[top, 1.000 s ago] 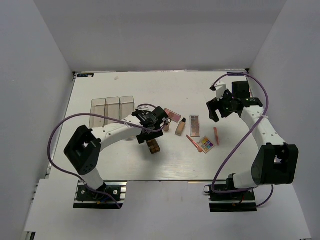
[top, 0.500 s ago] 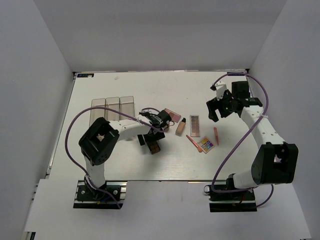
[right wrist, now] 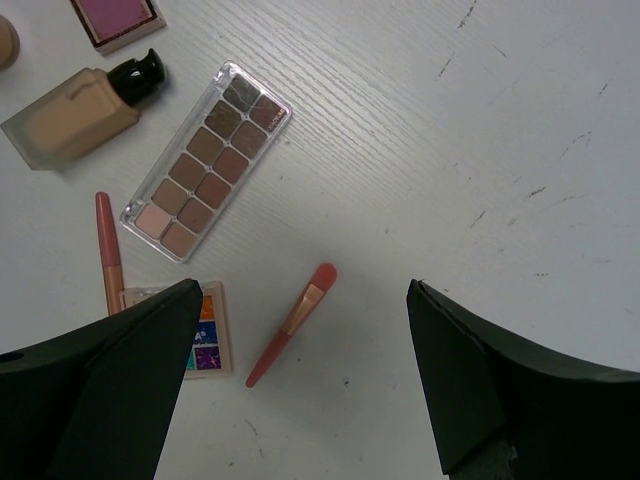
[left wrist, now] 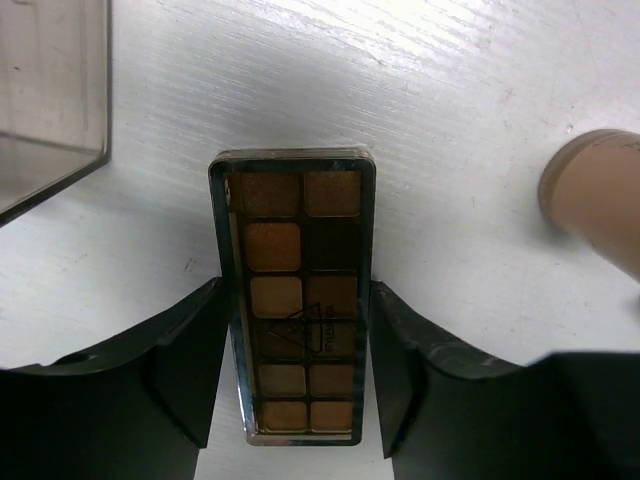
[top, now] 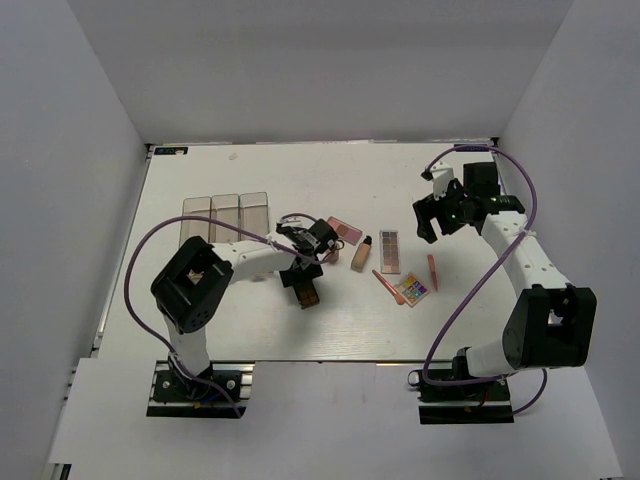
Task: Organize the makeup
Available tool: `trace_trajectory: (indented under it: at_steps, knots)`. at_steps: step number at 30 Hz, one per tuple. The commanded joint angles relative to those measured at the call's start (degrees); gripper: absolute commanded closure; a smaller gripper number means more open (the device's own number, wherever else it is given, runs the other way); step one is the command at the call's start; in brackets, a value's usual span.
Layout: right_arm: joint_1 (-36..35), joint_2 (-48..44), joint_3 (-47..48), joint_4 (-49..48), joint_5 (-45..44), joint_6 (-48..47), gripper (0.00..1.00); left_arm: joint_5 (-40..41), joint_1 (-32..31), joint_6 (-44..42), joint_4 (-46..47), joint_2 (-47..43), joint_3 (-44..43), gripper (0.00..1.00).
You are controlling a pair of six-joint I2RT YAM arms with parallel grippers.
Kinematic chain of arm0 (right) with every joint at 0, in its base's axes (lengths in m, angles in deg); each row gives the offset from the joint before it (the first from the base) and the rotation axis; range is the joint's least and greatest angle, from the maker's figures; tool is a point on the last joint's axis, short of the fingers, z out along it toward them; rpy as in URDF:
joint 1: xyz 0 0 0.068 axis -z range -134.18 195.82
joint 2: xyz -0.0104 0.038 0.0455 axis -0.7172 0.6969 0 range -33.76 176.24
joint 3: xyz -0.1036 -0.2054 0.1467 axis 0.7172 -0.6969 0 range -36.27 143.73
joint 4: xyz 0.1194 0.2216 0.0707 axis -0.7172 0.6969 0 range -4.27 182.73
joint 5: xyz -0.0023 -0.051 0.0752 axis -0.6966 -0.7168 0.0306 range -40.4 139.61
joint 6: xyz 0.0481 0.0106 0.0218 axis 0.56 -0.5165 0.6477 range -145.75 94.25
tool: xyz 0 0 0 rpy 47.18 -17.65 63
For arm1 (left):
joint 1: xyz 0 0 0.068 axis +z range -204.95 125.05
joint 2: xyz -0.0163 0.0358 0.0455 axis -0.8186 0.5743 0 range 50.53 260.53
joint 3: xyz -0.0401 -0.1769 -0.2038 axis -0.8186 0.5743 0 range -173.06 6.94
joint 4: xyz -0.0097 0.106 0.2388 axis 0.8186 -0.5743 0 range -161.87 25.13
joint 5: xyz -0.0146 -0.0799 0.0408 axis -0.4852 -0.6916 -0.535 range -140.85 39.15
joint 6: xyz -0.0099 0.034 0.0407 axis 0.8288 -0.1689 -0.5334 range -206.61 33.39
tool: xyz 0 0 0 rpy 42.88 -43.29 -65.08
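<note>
Your left gripper (left wrist: 297,290) is down at the table (top: 250,170). Its two black fingers (left wrist: 190,360) sit right against the long sides of the gold-brown palette (left wrist: 292,300), one on each side. So it has hold of the palette, with the jaws only as wide as the palette is. The palette lies flat on the white wood. In the left wrist view, a corner of the clear box (left wrist: 50,90) is at ten o'clock from the palette. The end of a beige foundation bottle (left wrist: 595,195) is at two o'clock, apart from it.

Your right gripper (right wrist: 303,290) hangs above the table with its jaws wide open and nothing in them. Right under it lies a pink-red makeup brush. At ten o'clock from that brush is the clear-cased palette (right wrist: 205,170) (the one with rows of brown squares). Past it lies a dark-capped foundation bottle (right wrist: 75,110) on its side. A pink blush palette (right wrist: 112,18) is at eleven o'clock, at the top edge of the view. The multicolour palette (right wrist: 205,340) is at nine o'clock, partly hidden by a black finger, and a second makeup brush is just beside it
</note>
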Motion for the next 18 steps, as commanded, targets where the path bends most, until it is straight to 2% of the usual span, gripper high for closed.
trace_trajectory:
  at_steps: [1, 3, 8, 13, 14, 18]
  knots:
    - [0.1, -0.9, -0.6, -2.3, -0.1, 0.8, 0.11, -3.6, 0.3, -0.3, 1.1, 0.6, 3.0, 0.48]
    - [0.4, -1.1, -1.0, -2.1, 0.1, 0.9, 0.11, -3.2, -0.5, -1.7, 0.6, -0.9, 1.7, 0.59]
    - [0.3, -1.7, -1.6, -2.5, 0.4, 0.9, 0.11, -4.9, -1.0, -8.0, 0.7, -6.5, -1.0, 0.78]
    - [0.3, -2.2, -2.1, -3.0, 0.9, 1.2, 0.11, -5.4, 0.3, -11.9, 0.2, -18.7, 0.9, 0.84]
    - [0.3, -2.2, -2.3, -3.1, 1.2, 1.3, 0.11, -3.2, 0.3, -12.2, -0.7, -20.2, 0.5, 0.84]
    - [0.2, -1.6, -2.0, -3.4, 1.7, 1.5, 0.11, 2.2, 0.9, -17.7, -5.3, -24.8, -6.0, 0.84]
